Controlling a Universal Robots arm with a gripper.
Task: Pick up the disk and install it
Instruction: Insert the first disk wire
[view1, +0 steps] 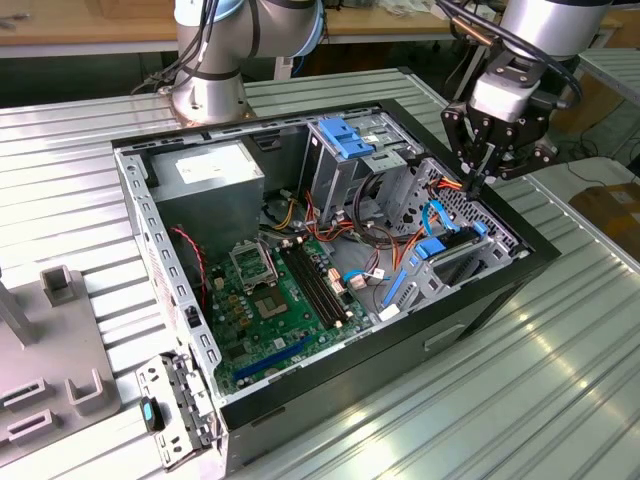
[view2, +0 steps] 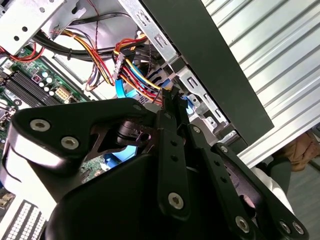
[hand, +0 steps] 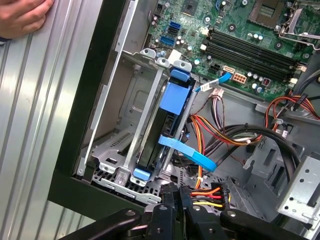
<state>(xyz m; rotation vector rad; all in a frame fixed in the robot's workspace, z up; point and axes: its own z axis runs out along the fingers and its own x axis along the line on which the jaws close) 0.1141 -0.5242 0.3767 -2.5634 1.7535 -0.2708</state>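
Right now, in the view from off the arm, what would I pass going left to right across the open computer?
Grey power supply box → green motherboard → blue drive bracket → the disk in its bay near the case's right wall → the claw hanging over that corner.

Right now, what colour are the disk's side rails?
Bright blue, clearest in the first wrist view on the dark rectangular disk.

The disk sits in its bay inside the case, with the gripper just above.
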